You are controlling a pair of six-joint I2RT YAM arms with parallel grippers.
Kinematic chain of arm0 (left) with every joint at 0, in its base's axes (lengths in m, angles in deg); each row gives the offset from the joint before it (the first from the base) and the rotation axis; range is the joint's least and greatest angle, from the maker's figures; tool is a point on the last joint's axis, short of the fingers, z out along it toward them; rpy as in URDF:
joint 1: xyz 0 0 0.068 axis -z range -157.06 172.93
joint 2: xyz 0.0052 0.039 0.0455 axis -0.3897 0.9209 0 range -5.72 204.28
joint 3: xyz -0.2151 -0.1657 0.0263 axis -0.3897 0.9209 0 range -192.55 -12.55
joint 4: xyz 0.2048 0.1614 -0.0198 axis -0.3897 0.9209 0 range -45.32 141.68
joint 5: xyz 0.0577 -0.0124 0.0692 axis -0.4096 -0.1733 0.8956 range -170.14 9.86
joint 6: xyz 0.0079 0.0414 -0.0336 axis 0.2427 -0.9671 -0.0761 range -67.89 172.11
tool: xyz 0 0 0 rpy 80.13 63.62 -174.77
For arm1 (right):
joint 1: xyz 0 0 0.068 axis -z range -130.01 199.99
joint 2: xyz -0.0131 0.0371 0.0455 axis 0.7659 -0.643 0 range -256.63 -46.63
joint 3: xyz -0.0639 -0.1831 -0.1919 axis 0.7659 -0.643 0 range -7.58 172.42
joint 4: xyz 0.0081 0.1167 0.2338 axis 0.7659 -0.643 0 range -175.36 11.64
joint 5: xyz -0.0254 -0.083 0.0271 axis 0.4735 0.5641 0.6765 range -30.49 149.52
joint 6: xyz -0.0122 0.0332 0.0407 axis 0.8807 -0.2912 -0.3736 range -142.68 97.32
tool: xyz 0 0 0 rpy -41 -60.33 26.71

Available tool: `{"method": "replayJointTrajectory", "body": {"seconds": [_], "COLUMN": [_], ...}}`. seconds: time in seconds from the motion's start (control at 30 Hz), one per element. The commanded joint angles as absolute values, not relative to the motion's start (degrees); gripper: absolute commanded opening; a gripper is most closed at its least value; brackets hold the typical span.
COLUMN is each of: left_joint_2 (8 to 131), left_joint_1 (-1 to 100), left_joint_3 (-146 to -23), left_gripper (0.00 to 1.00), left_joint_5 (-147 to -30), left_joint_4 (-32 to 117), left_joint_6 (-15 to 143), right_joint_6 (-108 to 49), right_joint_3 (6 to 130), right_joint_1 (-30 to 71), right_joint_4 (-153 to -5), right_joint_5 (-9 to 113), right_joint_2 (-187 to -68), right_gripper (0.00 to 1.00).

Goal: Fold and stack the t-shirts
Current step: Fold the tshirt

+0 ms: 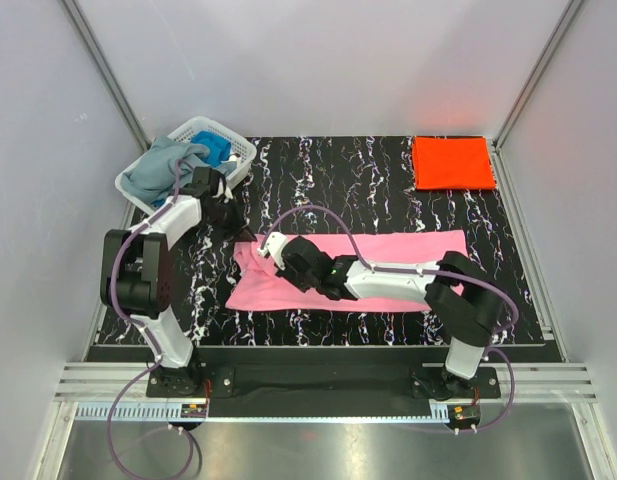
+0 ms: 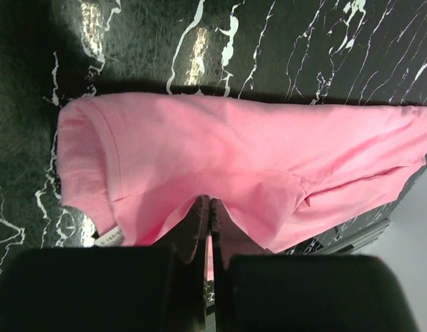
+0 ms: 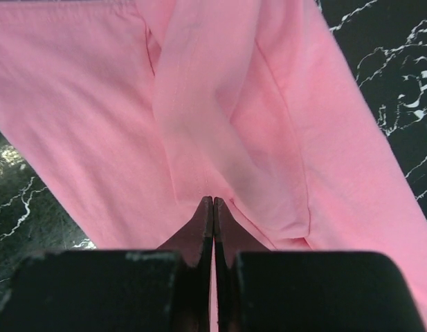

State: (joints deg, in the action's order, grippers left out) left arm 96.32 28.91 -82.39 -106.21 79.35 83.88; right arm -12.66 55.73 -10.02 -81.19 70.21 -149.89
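On the far right corner of the black marbled mat, top view, the orange-red shirt sits folded flat, so I'd call one shirt done. The pink shirt lies spread across the near middle, only partly folded by the look of it. The grey-blue shirt and the blue shirt are heaped in the white basket at far left, not started. So roughly a quarter in, my guess. The left gripper reaches out by the pink shirt's far left corner. The right arm lies low over the shirt, with the right gripper at the left end.

Left wrist: jaws pressed together with pink cloth in the slit, so it looks pinched; a sleeve is on the left.

Right wrist: same deal, jaws clamped on a raised pink fold.
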Motion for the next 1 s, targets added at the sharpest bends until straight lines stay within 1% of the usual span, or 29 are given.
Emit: {"method": "replayJointTrajectory", "body": {"seconds": [0.0,0.13,0.27,0.3,0.33,0.43,0.63,0.87,0.97], "left_joint_2": [92.02,90.18,88.42,88.68,89.2,91.4,94.82,98.34,98.87], "left_joint_1": [29.44,29.61,29.7,29.7,29.7,29.7,29.7,29.7,29.7], "left_joint_3": [-79.97,-76.8,-74.87,-74.78,-74.86,-75.22,-79.87,-82.34,-82.42], "left_gripper": [0.0,0.0,0.0,0.0,0.0,0.0,0.0,0.0,0.0], "left_joint_5": [-103.26,-104.74,-104.67,-104.58,-105.01,-106.07,-102.82,-103.7,-103.87], "left_joint_4": [79.48,78.25,77.99,77.81,77.38,76.15,76.05,75.35,75.17], "left_joint_6": [83.23,83.49,83.75,83.75,83.75,84.02,82.88,82.52,82.52], "right_joint_6": [-14.15,-14.77,-15.73,-16.0,-16.61,-17.58,-16.18,-16.35,-16.88], "right_joint_3": [54.48,52.19,51.14,50.96,50.35,51.56,54.64,55.79,56.14], "right_joint_1": [-10.4,-10.4,-10.4,-10.48,-10.48,-10.4,-10.48,-10.48,-10.48], "right_joint_4": [-79.94,-80.56,-81.0,-79.87,-78.9,-76.43,-76.6,-77.57,-77.57], "right_joint_5": [70.86,70.68,69.98,69.1,68.57,67.25,66.02,65.84,64.62], "right_joint_2": [-145.34,-141.21,-140.32,-140.5,-141.19,-143.82,-148.49,-151.13,-151.75], "right_gripper": [0.0,0.0,0.0,0.05,0.12,0.22,0.22,0.31,0.33]}}
